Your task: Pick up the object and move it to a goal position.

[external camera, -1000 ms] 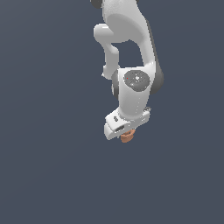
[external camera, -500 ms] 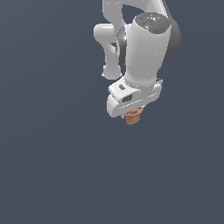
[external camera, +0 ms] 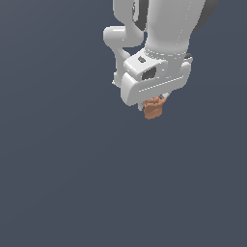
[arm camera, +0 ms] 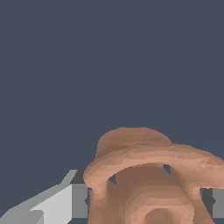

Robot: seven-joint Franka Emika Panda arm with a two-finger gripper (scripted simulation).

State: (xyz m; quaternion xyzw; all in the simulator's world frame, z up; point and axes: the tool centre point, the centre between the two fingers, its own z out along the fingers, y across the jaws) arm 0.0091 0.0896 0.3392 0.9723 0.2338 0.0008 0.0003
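Note:
The object (external camera: 154, 109) is a small orange-brown lumpy item poking out below the white gripper (external camera: 155, 102) in the exterior view, in the upper middle of the picture. The hand's body hides most of the fingers there. In the wrist view the object (arm camera: 148, 175) fills the space between two grey fingertips (arm camera: 80, 200), which press against its sides. The gripper is shut on the object. The object hangs above the dark grey floor (external camera: 72, 183), touching nothing else.
The white arm (external camera: 164, 29) rises out of the top of the exterior view. A flat dark grey floor (arm camera: 87, 65) is all around, with no other items in sight.
The arm with the object has risen and looms larger in the exterior view. The object stays clamped in the gripper.

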